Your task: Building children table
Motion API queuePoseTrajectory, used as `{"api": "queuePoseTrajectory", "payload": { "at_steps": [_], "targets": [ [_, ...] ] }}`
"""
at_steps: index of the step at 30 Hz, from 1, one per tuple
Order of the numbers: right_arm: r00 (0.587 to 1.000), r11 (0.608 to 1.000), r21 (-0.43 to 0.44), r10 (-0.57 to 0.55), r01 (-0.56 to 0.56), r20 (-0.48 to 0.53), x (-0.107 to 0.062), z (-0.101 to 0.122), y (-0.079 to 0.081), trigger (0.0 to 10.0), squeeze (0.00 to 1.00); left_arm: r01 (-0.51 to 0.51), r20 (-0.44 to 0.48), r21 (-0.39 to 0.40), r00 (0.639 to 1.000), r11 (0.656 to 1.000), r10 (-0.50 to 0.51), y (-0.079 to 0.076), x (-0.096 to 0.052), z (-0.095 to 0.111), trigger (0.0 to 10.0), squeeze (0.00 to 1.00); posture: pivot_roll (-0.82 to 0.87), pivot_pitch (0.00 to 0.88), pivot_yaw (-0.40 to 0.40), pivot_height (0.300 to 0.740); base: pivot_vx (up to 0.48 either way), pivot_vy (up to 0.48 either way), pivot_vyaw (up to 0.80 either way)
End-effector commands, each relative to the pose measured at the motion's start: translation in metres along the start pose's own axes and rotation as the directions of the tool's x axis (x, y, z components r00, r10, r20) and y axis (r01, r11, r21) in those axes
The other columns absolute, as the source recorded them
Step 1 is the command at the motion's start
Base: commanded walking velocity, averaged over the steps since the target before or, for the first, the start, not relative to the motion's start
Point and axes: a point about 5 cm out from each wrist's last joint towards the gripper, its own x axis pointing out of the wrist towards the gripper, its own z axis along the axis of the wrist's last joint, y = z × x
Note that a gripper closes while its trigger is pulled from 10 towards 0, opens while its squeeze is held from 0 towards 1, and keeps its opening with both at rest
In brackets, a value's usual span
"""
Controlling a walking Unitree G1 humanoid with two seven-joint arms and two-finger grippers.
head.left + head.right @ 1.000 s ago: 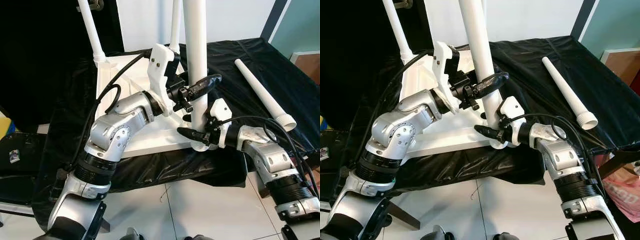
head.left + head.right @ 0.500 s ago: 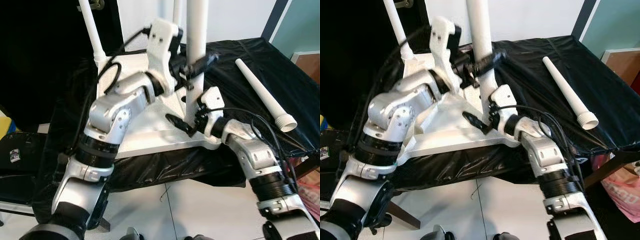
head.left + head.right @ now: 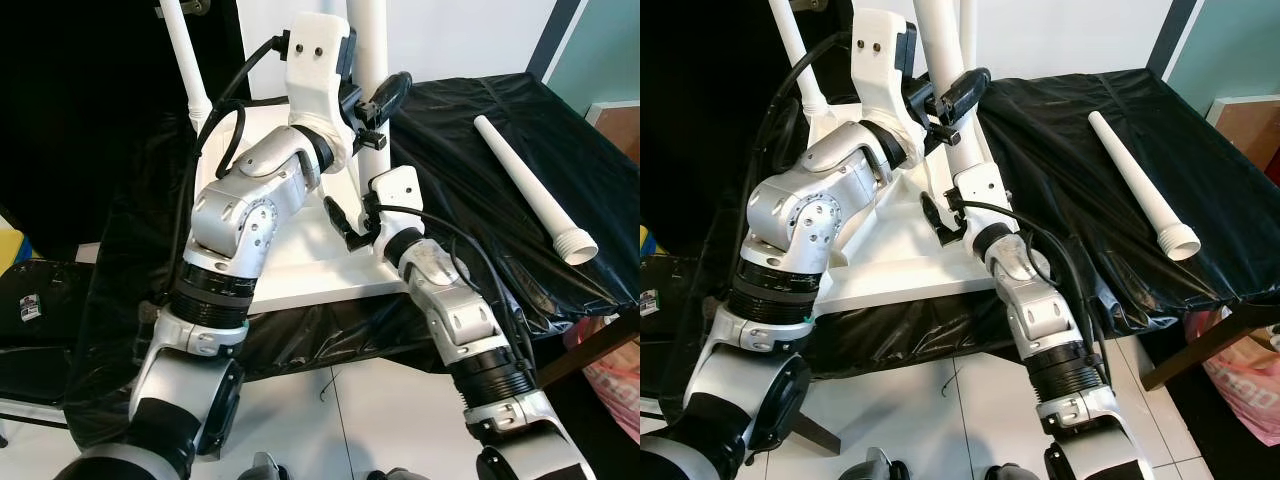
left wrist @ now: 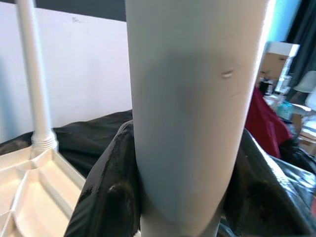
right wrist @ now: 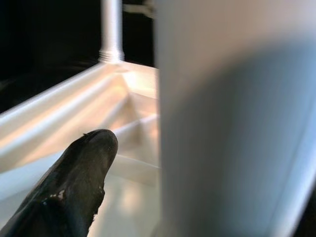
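The white tabletop (image 3: pixel 300 275) lies upside down on the black-draped table. A white table leg (image 3: pixel 368 30) stands upright near its front right corner. My left gripper (image 3: pixel 375 100) is shut on that leg high up, and the left wrist view has black fingers (image 4: pixel 108 192) pressed to both sides of it. Lower down, my right gripper (image 3: pixel 352 222) straddles the leg's base, open. One finger (image 5: pixel 79 182) stands clear of the leg; the other is hidden behind it. Another leg (image 3: pixel 185 55) is fixed upright at the far left corner. A loose leg (image 3: pixel 525 185) lies on the cloth to the right.
The black cloth (image 3: pixel 470 130) hangs over the table's front edge above a white tiled floor (image 3: pixel 350 410). A dark chair stands low on the left. A pink bag (image 3: pixel 1250 380) stands by the wooden table leg (image 3: pixel 1195 345) at the right.
The held leg has shifted back and left over the tabletop. My left gripper has risen along it. My right gripper followed at the base, and its finger now stands off the leg.
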Motion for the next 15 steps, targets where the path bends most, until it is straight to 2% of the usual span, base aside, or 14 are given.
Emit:
{"api": "queuePoseTrajectory", "payload": {
  "at_steps": [1,10,12,13,14,15],
  "targets": [
    [0.999,0.999,-0.014,-0.038,0.038,0.000,0.0023,0.0006,-0.0008,10.0,0.00,-0.015,0.010,0.030,1.000,0.999,0.015,-0.0046,0.0020,0.0070,10.0,0.00,0.08,0.082,-0.028,0.740,0.000,0.000,0.00],
    [0.996,0.995,-0.049,-0.082,0.083,0.016,0.0072,0.0035,0.0002,10.0,0.00,-0.023,0.002,0.034,1.000,0.999,0.023,-0.0109,0.0052,0.0066,10.0,0.00,0.08,0.080,-0.038,0.740,0.000,0.000,0.00],
    [0.994,0.992,-0.068,-0.100,0.102,0.035,0.0091,0.0074,-0.0026,9.2,0.00,-0.024,0.002,0.032,1.000,0.999,0.024,-0.0115,0.0070,0.0057,10.0,0.00,0.07,0.079,-0.042,0.740,0.000,0.000,0.00],
    [0.994,0.992,-0.068,-0.100,0.102,0.035,0.0091,0.0074,-0.0026,9.2,0.00,-0.024,0.002,0.032,1.000,0.999,0.024,-0.0115,0.0070,0.0057,10.0,0.00,0.07,0.079,-0.042,0.740,0.000,0.000,0.00],
    [0.993,0.992,-0.070,-0.107,0.109,0.041,0.0099,0.0086,-0.0029,7.1,0.00,-0.022,0.004,0.031,1.000,0.999,0.022,-0.0122,0.0075,0.0055,10.0,0.00,0.07,0.079,-0.043,0.740,0.000,0.000,0.00],
    [0.993,0.992,-0.070,-0.107,0.109,0.041,0.0099,0.0086,-0.0029,7.1,0.00,-0.022,0.004,0.031,1.000,0.999,0.022,-0.0122,0.0075,0.0055,10.0,0.00,0.07,0.079,-0.043,0.740,0.000,0.000,0.00]
  ]
}}
